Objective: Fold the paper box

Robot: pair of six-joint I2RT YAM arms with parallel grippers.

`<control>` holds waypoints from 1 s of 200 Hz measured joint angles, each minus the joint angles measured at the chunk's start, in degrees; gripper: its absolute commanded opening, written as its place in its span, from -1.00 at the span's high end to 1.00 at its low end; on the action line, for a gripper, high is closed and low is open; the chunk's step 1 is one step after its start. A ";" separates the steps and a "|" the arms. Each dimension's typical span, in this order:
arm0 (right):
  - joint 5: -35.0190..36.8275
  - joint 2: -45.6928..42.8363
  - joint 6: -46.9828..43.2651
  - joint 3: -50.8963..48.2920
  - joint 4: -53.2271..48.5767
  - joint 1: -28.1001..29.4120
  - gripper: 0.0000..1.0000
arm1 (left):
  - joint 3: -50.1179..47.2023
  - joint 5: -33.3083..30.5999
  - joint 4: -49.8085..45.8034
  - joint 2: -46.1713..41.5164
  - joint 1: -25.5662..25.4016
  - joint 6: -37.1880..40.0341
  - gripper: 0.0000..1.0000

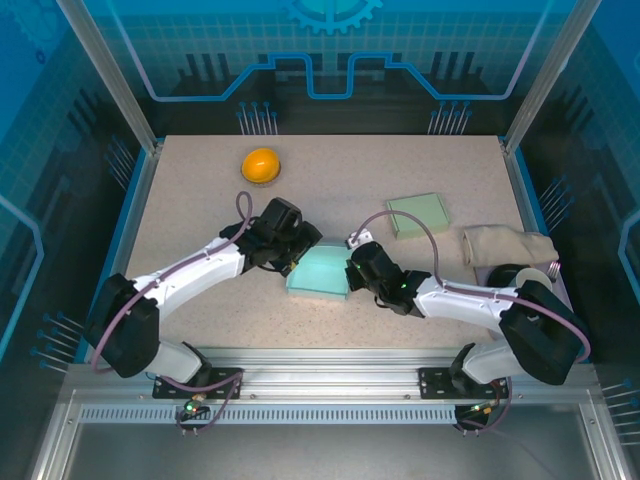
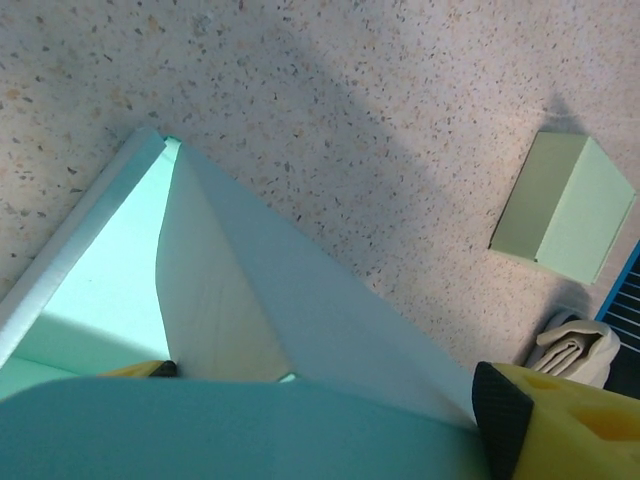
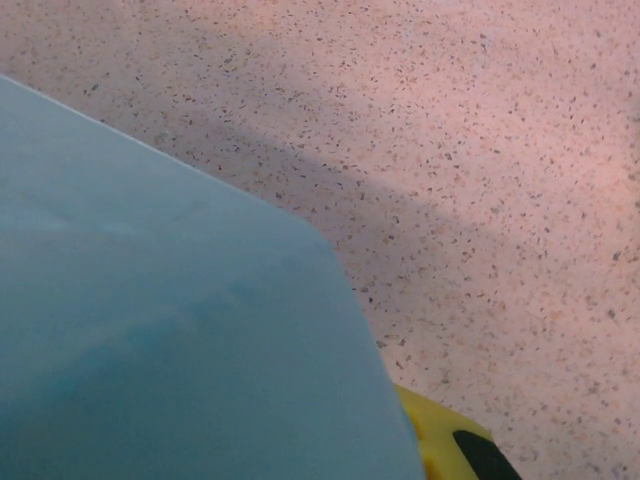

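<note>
- Mid-tabletop, paper box lies partly folded between both hands.
- Left hand: wide, fingers straddling a raised flap.
- Right hand: closed tight, apparently pinching the box's right edge.

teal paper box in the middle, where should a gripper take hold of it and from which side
Probably a free flap edge, pinched across its thickness. The teal paper box is thin sheet with panels partly raised, so there is no solid body to squeeze. Its left and right edges face the left gripper and right gripper, so come in low from either side.
</note>
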 measured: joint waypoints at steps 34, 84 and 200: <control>-0.48 -0.57 5.68 -0.04 -1.55 0.83 0.83 | -2.47 -0.74 1.57 -1.73 -0.48 0.04 -0.51; -2.86 -1.81 12.02 -0.07 -3.48 1.33 0.82 | -4.61 -1.46 2.34 -3.76 -0.74 0.11 -0.51; -5.31 -2.43 25.24 1.79 -11.26 4.87 0.57 | -9.22 -4.07 -0.15 -6.10 -0.83 1.75 -0.50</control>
